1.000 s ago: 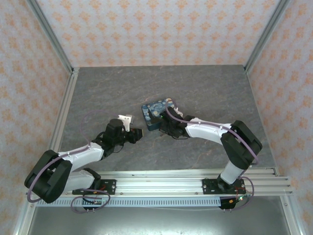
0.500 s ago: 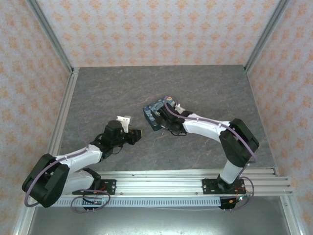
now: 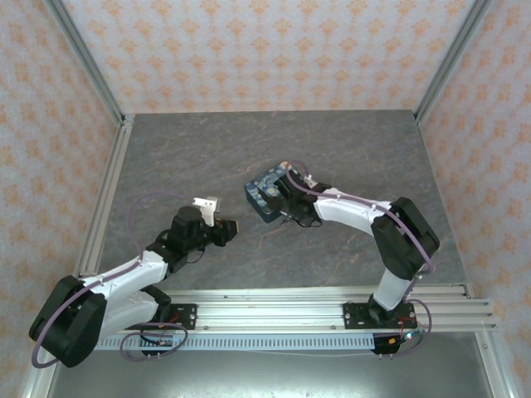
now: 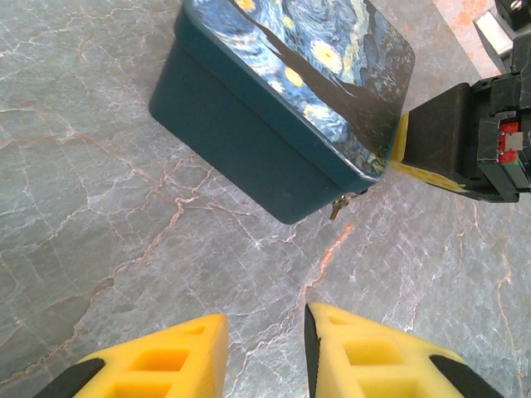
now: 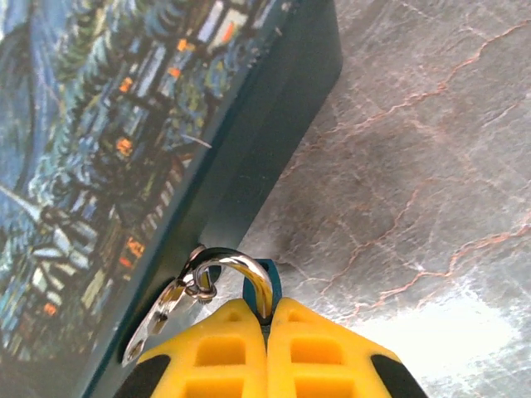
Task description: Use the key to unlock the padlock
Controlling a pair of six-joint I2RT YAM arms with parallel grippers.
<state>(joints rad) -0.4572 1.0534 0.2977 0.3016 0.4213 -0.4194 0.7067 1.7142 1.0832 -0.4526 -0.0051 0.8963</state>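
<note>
The padlock [image 5: 249, 278] shows its silver shackle and a strip of bluish-grey top; its body is hidden between the fingers of my right gripper [image 5: 267, 311], which is shut on it. A small ring on the shackle carries a flat silver tab [image 5: 158, 325] lying against the side of the blue swirl-painted tin [image 5: 99, 149]. In the top view the right gripper [image 3: 284, 201] sits at the tin's [image 3: 265, 191] near right side. My left gripper [image 3: 233, 225] stands open over bare table, left of the tin [image 4: 290, 99], with nothing between its fingers [image 4: 365, 356]. No key is plainly visible.
A small brass bit [image 4: 338, 206] pokes out under the tin's near corner; I cannot tell what it is. The grey marbled table [image 3: 348, 149] is walled by patterned panels, with a metal rail [image 3: 315, 298] along the near edge.
My left gripper has barely moved. The right gripper and the tin have shifted slightly toward the far right.
</note>
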